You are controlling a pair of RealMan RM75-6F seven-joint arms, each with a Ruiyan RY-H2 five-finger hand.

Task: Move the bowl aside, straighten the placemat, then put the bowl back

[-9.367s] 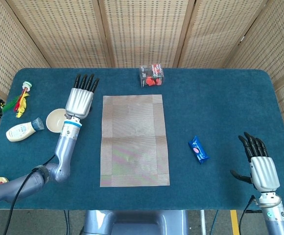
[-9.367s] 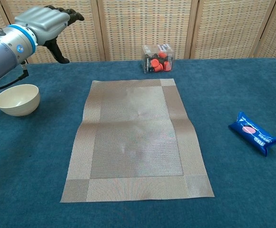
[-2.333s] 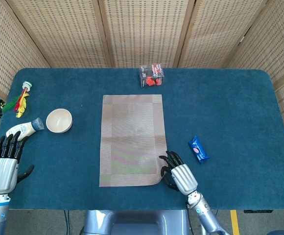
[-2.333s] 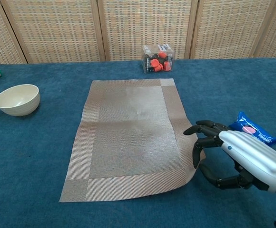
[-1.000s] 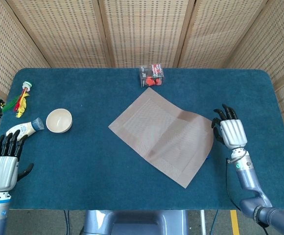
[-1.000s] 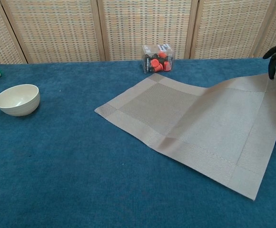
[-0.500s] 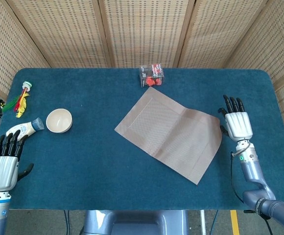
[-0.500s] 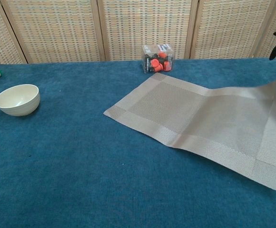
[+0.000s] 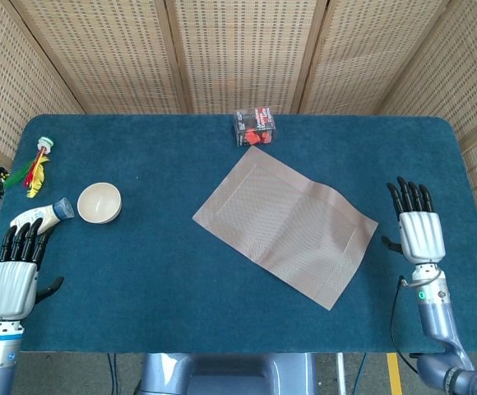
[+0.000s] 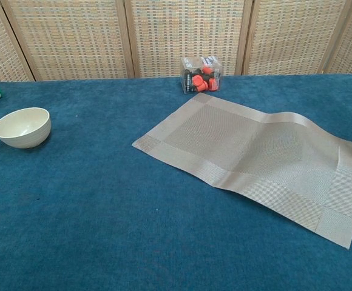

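Risk of leaving placemat (image 9: pixel 286 234) skewed, far corner touching box (image 9: pixel 255 128); bowl (image 9: pixel 99 202) far left; left hand (image 9: pixel 14 284), right hand (image 9: pixel 420 232) spread, empty

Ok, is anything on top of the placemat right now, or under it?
Nothing rests on the placemat; the bowl sits apart to its left, both hands clear. Whatever lies beneath is covered. Its right end ripples slightly in the chest view.

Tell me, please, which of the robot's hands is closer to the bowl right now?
Left. The left hand lies at the table's near left edge, just below and left of the bowl. The right hand is far across the table, beyond the placemat.
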